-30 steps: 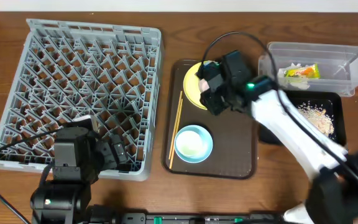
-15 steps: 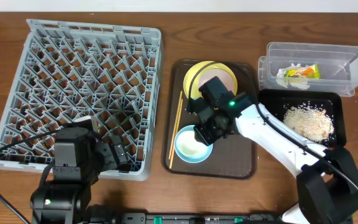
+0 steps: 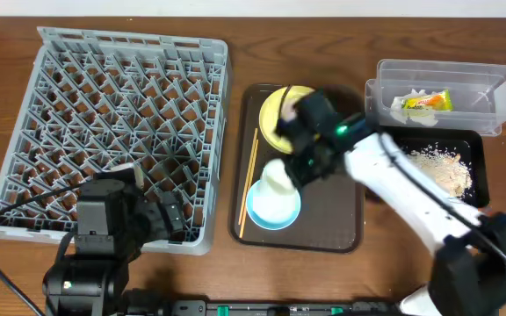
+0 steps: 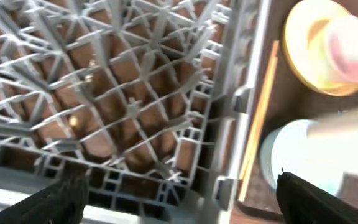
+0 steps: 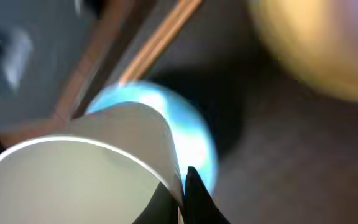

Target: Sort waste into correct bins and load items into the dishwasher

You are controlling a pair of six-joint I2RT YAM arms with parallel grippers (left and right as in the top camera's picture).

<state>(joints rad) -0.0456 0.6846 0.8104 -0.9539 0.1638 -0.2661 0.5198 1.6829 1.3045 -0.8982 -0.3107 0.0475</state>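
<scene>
White cup (image 5: 73,180), seemingly empty

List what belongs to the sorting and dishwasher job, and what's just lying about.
Job: dish rack, yellow plate, blue bowl, white cup, chopsticks, wrapper, rice scraps, clear tub, black tray.
Lying about: brown serving tray.

Overhead looks straight down; close wrist views share the blue bowl (image 4: 291,163).
</scene>
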